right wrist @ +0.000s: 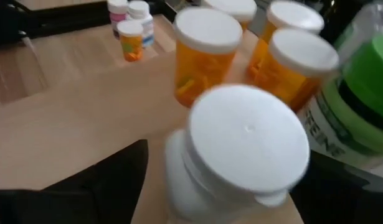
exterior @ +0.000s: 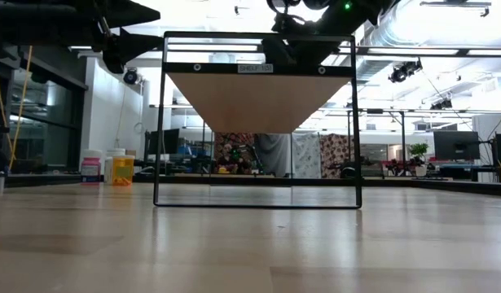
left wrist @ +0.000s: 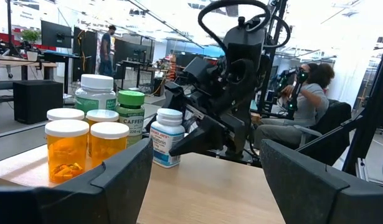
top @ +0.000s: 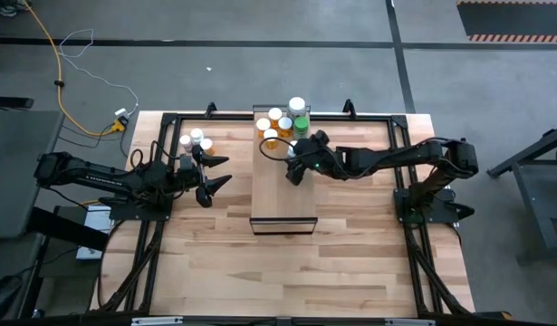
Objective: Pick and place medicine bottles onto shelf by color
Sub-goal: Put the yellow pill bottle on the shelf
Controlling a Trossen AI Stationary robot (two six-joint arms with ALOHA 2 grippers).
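The medicine bottles point(top: 280, 122) stand in a tight cluster at the far end of the shelf point(top: 282, 195), the long pale block lying down the middle of the table point(top: 350, 263); four orange ones with white caps point(left wrist: 66, 151) sit toward the shelf's left edge, a green-capped bottle point(left wrist: 131, 112) and a bigger white-capped one point(left wrist: 95, 93) behind them at the far edge; a small white bottle point(left wrist: 167, 137) stands upright at the near side of the cluster (its label is too small to read); the right gripper point(top: 297, 164) reaches in over the shelf from the right and sits just beside that white bottle point(right wrist: 241, 155), its fingers spread wide on either side of it and, from what the left wrist view shows, not closed on it; three more small bottles point(top: 196, 140) stand on the table near its far-left corner, off the shelf; the left gripper point(top: 216, 172) hovers just this side of them, fingers wide apart and holding nothing; beyond the table a person point(left wrist: 303, 109) sits in a chair and another point(left wrist: 106, 48) stands farther back in the room.
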